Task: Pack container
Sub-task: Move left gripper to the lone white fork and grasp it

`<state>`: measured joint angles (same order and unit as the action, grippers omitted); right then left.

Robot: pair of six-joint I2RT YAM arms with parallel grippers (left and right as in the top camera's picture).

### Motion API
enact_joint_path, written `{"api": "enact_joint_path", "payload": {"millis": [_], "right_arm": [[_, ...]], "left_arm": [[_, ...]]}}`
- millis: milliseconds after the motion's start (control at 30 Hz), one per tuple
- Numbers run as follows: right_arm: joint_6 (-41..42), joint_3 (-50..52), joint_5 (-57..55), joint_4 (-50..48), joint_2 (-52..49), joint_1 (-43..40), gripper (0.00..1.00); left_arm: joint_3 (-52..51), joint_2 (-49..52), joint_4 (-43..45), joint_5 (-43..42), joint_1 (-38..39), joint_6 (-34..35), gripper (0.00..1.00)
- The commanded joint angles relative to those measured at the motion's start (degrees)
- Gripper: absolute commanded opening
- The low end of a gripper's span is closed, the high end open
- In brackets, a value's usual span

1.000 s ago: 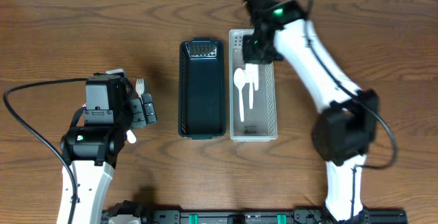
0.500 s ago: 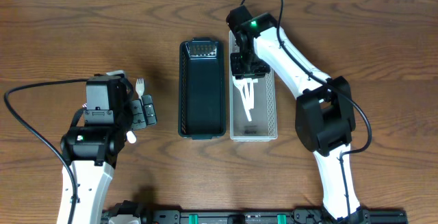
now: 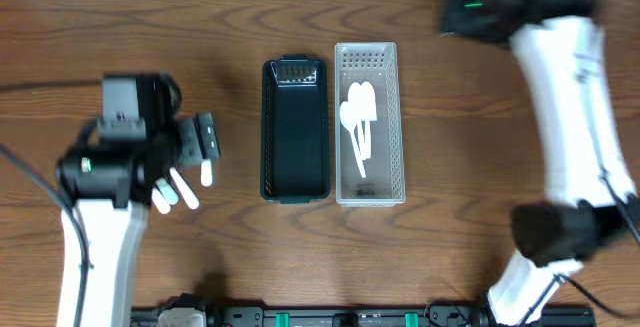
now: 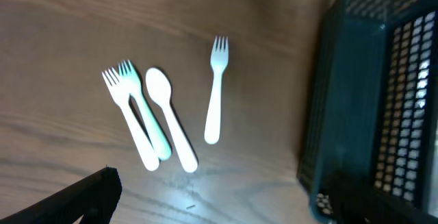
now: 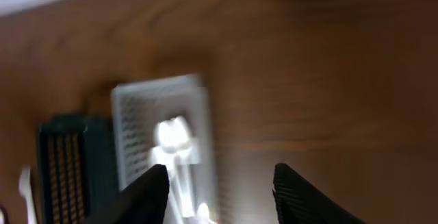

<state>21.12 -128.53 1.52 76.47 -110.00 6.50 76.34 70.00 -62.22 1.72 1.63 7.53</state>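
A white mesh basket holds a few white spoons. A dark green basket stands empty to its left. Two white forks, a mint-green fork and a white spoon lie loose on the table left of the dark basket; one fork lies apart from the others. My left gripper is open and empty, hovering just short of them; it also shows in the overhead view. My right gripper is open and empty, high at the back right, away from the white basket. The right wrist view is blurred.
The two baskets stand side by side mid-table, long sides touching. The loose cutlery lies beside my left arm. Bare wooden table surrounds both baskets; the back edge of the table runs along the top of the overhead view.
My right arm has swung from over the white basket up to the back right, leaving another spoon in the basket. My left arm has risen a little.
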Motion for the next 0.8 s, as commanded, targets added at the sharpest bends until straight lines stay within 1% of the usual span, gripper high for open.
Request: {"api": "enact_joint_path", "payload": {"millis": [0, 200, 333, 400, 600, 767], "right_arm": [[-0.92, 0.31, -0.33, 3.32, -0.2, -4.63, 0.53], [-3.34, 1.2, 0.24, 7.17, -0.94, -10.08, 0.54], [-4.76, 1.6, 0.2, 7.5, -0.98, -10.71, 0.53], [-5.25, 1.6, 0.2, 7.56, -0.98, -10.64, 0.53], [-5.84, 1.6, 0.02, 8.55, -0.98, -10.64, 0.53], [-6.01, 1.6, 0.0, 8.98, -0.98, -10.62, 0.53]], "left_arm": [[5.35, 9.68, -2.54, 0.2, -0.11, 0.52, 0.98], [6.25, 23.74, -1.07, 0.22, -0.11, 0.48, 0.98], [6.25, 31.5, 3.61, 0.22, -0.09, -1.75, 0.98], [6.25, 34.23, 5.84, 0.22, -0.22, -2.93, 0.98], [6.25, 41.4, 10.16, 0.22, -2.58, -3.02, 0.98], [6.25, 45.38, 12.48, 0.17, -4.26, -6.64, 0.98]]}}
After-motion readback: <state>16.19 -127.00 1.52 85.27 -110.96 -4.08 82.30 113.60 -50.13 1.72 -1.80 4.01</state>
